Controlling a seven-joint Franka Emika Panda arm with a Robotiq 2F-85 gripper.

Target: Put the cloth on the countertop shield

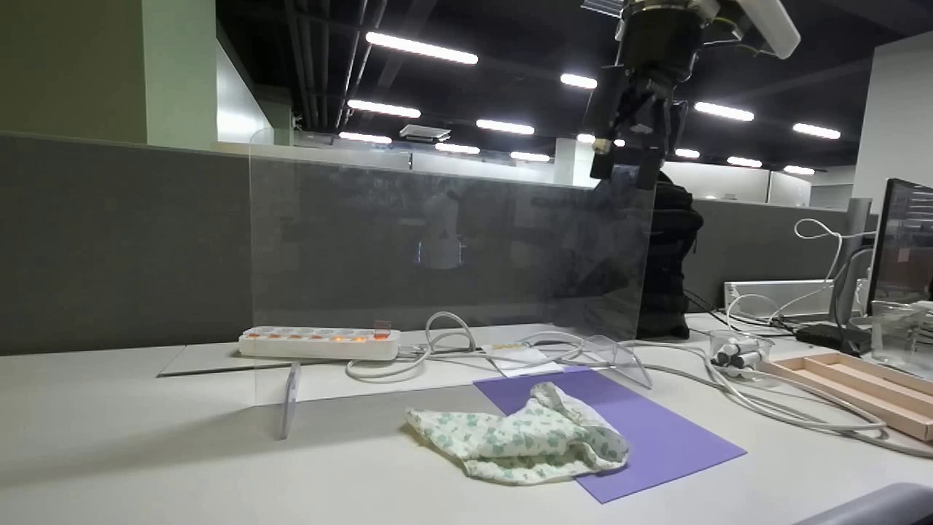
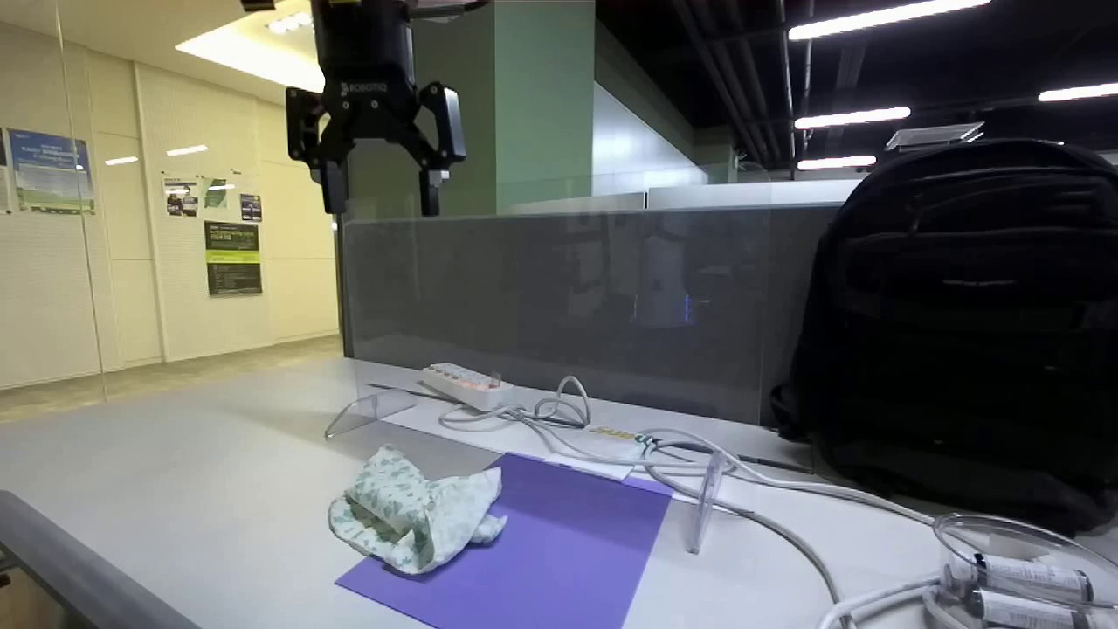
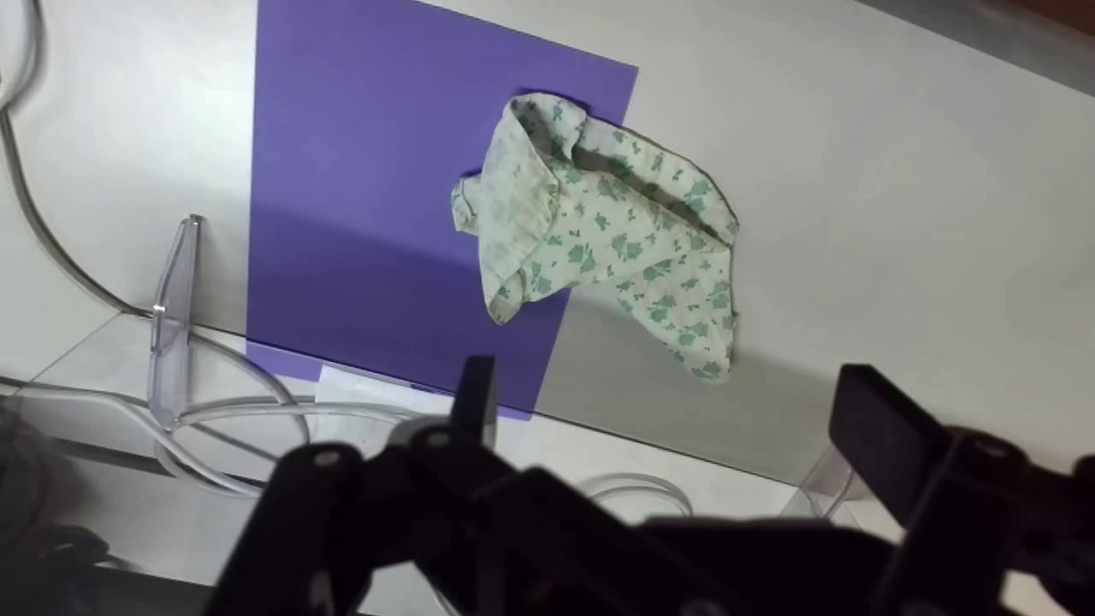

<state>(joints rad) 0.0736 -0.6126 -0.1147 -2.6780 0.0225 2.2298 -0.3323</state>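
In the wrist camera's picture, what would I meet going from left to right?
Clear left shield foot → purple sheet → green-patterned cloth, lying partly over that sheet's right edge → clear right shield foot, partly hidden by the tool.

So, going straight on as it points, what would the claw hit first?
Likely the cloth, below the open claw; depth is unclear, so it might brush the clear panel first.

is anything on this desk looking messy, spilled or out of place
The patterned cloth lies crumpled, partly on the purple sheet and partly on the desk beside it, so it looks dropped rather than laid flat. White cables also loop untidily near the foot of the clear panel. I see no spill or damage.
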